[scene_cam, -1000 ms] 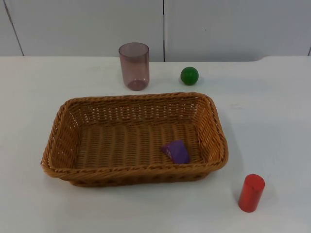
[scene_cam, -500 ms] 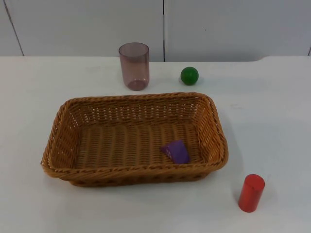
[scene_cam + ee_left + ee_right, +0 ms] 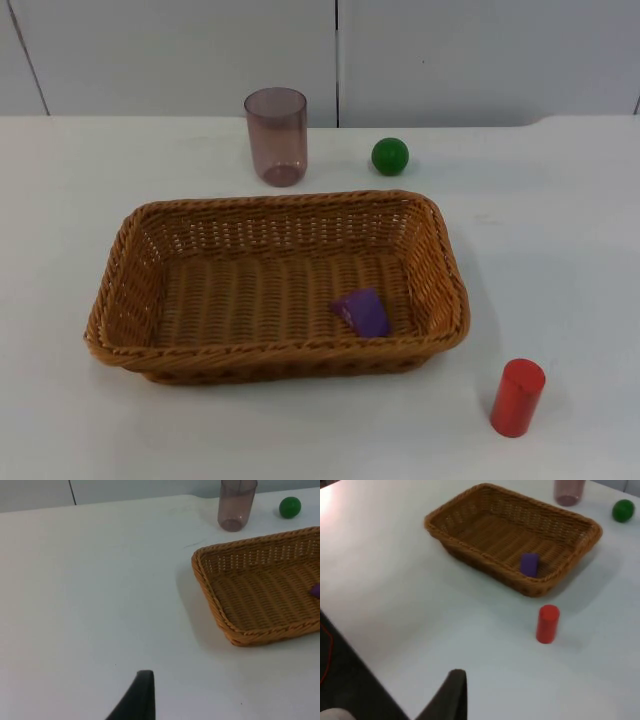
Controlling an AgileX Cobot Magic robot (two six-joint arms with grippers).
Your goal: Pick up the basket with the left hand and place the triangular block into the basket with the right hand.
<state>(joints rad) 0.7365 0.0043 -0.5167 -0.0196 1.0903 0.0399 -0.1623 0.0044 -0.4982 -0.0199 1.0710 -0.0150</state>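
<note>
A brown wicker basket (image 3: 280, 349) rests on the white table, mid-table in the top view. A purple triangular block (image 3: 362, 312) lies inside it, near the front right corner. My left gripper (image 3: 141, 699) hangs over bare table well off the basket's (image 3: 210, 601) left end, holding nothing. My right gripper (image 3: 452, 694) waits near the table's edge, away from the basket (image 3: 476, 556) and the purple block (image 3: 529, 564), also holding nothing.
A translucent purple cup (image 3: 276, 135) and a green ball (image 3: 390, 156) stand behind the basket. A red cylinder (image 3: 517, 397) stands upright at the front right, also seen as the red cylinder (image 3: 547, 624) between my right gripper and the basket.
</note>
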